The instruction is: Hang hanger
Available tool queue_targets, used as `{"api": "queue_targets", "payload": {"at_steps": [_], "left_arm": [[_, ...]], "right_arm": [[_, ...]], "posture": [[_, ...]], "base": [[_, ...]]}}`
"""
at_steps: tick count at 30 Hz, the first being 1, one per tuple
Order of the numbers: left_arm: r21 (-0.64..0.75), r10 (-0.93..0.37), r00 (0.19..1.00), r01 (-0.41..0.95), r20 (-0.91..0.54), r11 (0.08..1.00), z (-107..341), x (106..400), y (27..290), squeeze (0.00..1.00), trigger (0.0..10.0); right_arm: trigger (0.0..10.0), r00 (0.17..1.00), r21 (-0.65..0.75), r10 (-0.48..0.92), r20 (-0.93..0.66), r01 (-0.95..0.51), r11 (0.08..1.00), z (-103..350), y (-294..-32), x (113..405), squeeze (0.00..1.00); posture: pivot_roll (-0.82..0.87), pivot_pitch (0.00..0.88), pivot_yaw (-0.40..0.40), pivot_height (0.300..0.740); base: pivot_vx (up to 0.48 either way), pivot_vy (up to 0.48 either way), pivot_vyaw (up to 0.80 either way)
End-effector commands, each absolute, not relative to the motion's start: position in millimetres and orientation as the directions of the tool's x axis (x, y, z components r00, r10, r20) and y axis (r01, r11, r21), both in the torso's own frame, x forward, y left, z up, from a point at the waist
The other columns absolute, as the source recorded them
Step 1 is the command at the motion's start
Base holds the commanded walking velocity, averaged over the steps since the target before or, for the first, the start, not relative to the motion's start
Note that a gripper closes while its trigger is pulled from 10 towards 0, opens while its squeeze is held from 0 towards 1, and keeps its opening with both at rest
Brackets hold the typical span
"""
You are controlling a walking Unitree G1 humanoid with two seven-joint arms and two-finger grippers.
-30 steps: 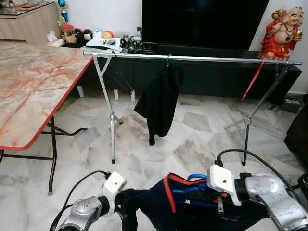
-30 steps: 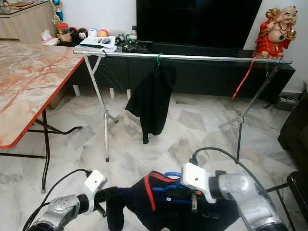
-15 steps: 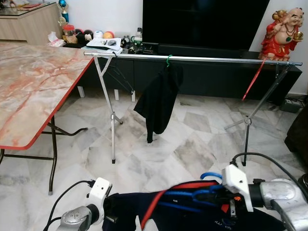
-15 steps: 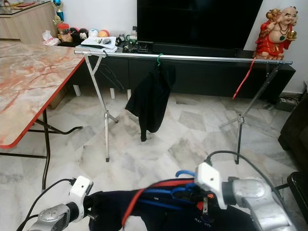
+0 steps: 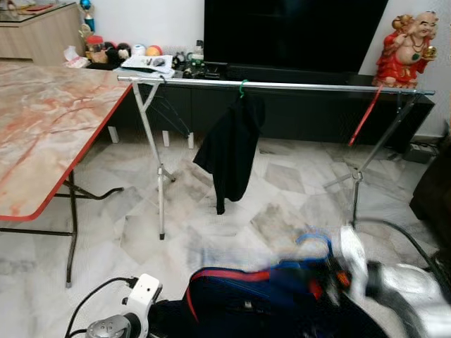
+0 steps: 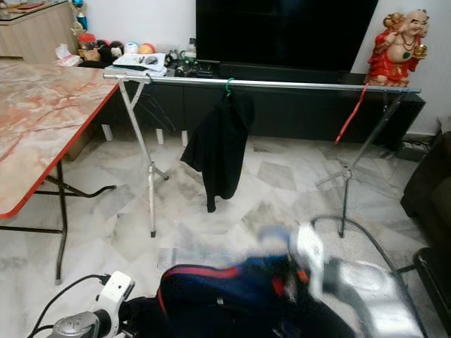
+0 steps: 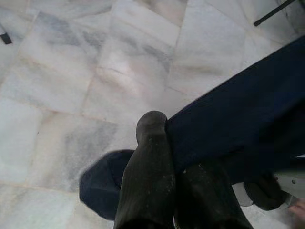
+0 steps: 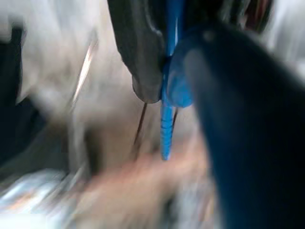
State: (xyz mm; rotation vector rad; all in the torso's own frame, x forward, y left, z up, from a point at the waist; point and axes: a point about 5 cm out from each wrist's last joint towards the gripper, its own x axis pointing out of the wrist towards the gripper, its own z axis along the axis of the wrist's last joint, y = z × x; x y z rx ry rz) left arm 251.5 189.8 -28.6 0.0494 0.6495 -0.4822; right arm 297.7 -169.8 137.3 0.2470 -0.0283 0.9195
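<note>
The left gripper (image 7: 167,186) has its 2 black fingers (image 7: 147,176) pressed together on the edge of a dark navy shirt (image 5: 261,303), low over the marble floor (image 5: 211,225). The right gripper (image 8: 159,71) is blurred; one dark finger (image 8: 138,52) lies against the blue hanger (image 8: 167,109), and the jaws look closed on it, with the navy cloth just beside. From the head camera the hanger's blue hook (image 5: 313,243) sticks up above the shirt, next to the right arm's white wrist (image 5: 350,257), and the shirt with its red trim stretches between the 2 arms.

Beyond them a drying rack (image 5: 282,85) spans the room, with a black garment (image 5: 229,151) on a green hook (image 5: 243,86) near the rail's middle and a red strap (image 5: 365,116) near its right end. A marble-patterned table (image 5: 42,120) stands at the left, its red edge near the rack's left leg.
</note>
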Motion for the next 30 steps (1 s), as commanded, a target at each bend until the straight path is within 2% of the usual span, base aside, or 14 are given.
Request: {"api": "queue_targets", "payload": {"at_steps": [1,4,9,11,12,13,15,16,17,18,19,23,29,30], "left_arm": [[-0.110,-0.416,0.674,0.447,-0.610,0.888,-31,249,191,0.00,0.0],[-0.121,-0.426,0.680,0.448,-0.597,0.886,-30,250,189,0.00,0.0],[-0.137,-0.441,0.684,0.452,-0.582,0.882,-28,251,189,0.00,0.0],[-0.146,-0.448,0.683,0.453,-0.577,0.879,-28,251,188,0.00,0.0],[-0.156,-0.460,0.680,0.460,-0.571,0.874,-27,252,186,0.00,0.0],[-0.156,-0.460,0.680,0.460,-0.571,0.874,-27,252,186,0.00,0.0],[-0.141,-0.450,0.685,0.459,-0.573,0.877,-27,253,185,0.00,0.0],[-0.141,-0.450,0.685,0.459,-0.573,0.877,-27,253,185,0.00,0.0],[-0.123,-0.430,0.694,0.446,-0.577,0.886,-27,254,187,0.00,0.2],[-0.088,-0.383,0.723,0.410,-0.575,0.908,-26,255,191,0.00,5.4],[-0.072,-0.361,0.734,0.395,-0.575,0.916,-26,255,193,0.00,9.9],[-0.021,-0.227,0.791,0.262,-0.567,0.965,-26,255,207,0.00,10.0],[0.016,-0.075,0.874,0.094,-0.480,0.995,-19,255,222,0.00,10.0],[0.004,-0.011,0.909,0.014,-0.417,1.000,-13,258,227,0.00,10.0]], "right_arm": [[10.0,0.716,0.336,0.647,0.261,-0.696,0.635,149,-183,307,0.00],[10.0,0.754,0.489,0.541,0.373,-0.655,0.576,146,-175,308,0.00],[10.0,0.767,0.590,0.407,0.496,-0.642,0.490,147,-170,307,0.00],[10.0,0.768,0.637,0.326,0.551,-0.640,0.430,151,-175,310,0.00],[10.0,0.770,0.691,0.195,0.608,-0.634,0.348,156,-182,315,0.00],[10.0,0.770,0.691,0.195,0.608,-0.634,0.348,156,-182,315,0.00],[10.0,0.845,0.703,0.224,0.486,-0.530,0.475,148,-178,329,0.00],[10.0,0.845,0.703,0.224,0.486,-0.530,0.475,148,-178,329,0.00],[10.0,0.891,0.640,0.268,0.367,-0.451,0.623,136,-174,333,0.00],[10.0,0.945,0.571,0.238,0.226,-0.326,0.753,120,-177,337,0.00],[10.0,0.959,0.555,0.213,0.187,-0.282,0.782,116,-180,338,0.00],[10.0,0.993,0.370,0.045,-0.105,-0.002,0.929,81,-200,334,0.00],[10.0,0.956,0.216,-0.094,-0.276,0.157,0.964,43,-216,314,0.00],[10.0,0.937,0.194,-0.124,-0.326,0.195,0.961,31,-218,306,0.00]], "posture": [[0.10,0.048,-0.050,0.740],[0.11,0.049,-0.051,0.740],[0.12,0.049,-0.045,0.740],[0.12,0.049,-0.043,0.740],[0.12,0.049,-0.043,0.740],[0.12,0.049,-0.043,0.740],[0.12,0.049,-0.043,0.740],[0.12,0.049,-0.043,0.740],[0.12,0.041,-0.038,0.740],[0.12,0.041,-0.038,0.740],[0.12,0.042,-0.036,0.740],[0.12,0.043,-0.031,0.740],[0.12,0.050,-0.016,0.740],[0.13,0.048,-0.010,0.740]], "base": [[0.000,0.000,0.00],[0.000,0.000,0.00],[0.000,0.000,0.00],[0.000,0.000,0.00],[0.000,0.000,0.00],[0.000,0.000,0.00],[0.000,0.000,0.00],[0.000,0.000,0.00],[0.000,0.000,0.00],[0.000,0.000,0.00],[0.000,0.000,0.00],[0.000,0.000,0.00],[0.000,0.000,0.00],[0.000,0.000,0.00]]}}
